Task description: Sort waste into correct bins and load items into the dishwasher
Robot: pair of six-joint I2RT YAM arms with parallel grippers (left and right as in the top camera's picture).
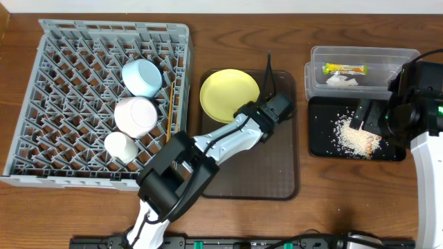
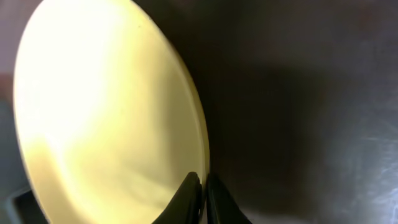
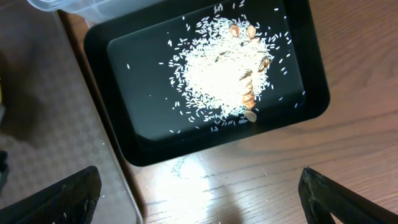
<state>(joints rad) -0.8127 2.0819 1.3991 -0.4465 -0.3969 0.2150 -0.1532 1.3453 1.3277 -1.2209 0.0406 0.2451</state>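
Table: a wooden table (image 1: 346, 200) carries everything, seen from overhead.
Dish rack: the grey dish rack (image 1: 76, 149) fills the left side, with crockery along its right half.
Brown tray: a brown tray (image 1: 277, 173) lies in the middle, just right of the rack.
Black tray: the black tray (image 1: 322, 142) lies at the right, touching the clear tub (image 1: 360, 54) behind it.
Yellow plate: the yellow plate (image 1: 228, 93) sits at the brown tray's back left corner, overlapping its rim.
Left gripper: the left gripper (image 2: 202, 193) is closed, pinching the plate's rim between its fingers.
Right gripper: the right gripper (image 3: 199, 193) hangs over the black tray, fingers spread wide and empty.
Bowls: the blue bowl (image 1: 142, 77) and pink bowl (image 1: 135, 115) sit in the rack, one behind the other, a white cup (image 1: 121, 146) nearest the front.
Chopsticks: the chopsticks (image 1: 168, 111) lie in the rack by its right wall, just beside the pink bowl.
Rice: rice (image 3: 217, 81) is heaped in the black tray with brown bits (image 3: 249, 96); a few grains lie on the table.
Wrapper: the wrapper (image 1: 345, 68) lies in the clear tub.
Paper scrap: the paper scrap (image 1: 342, 81) lies just in front of it, same tub.
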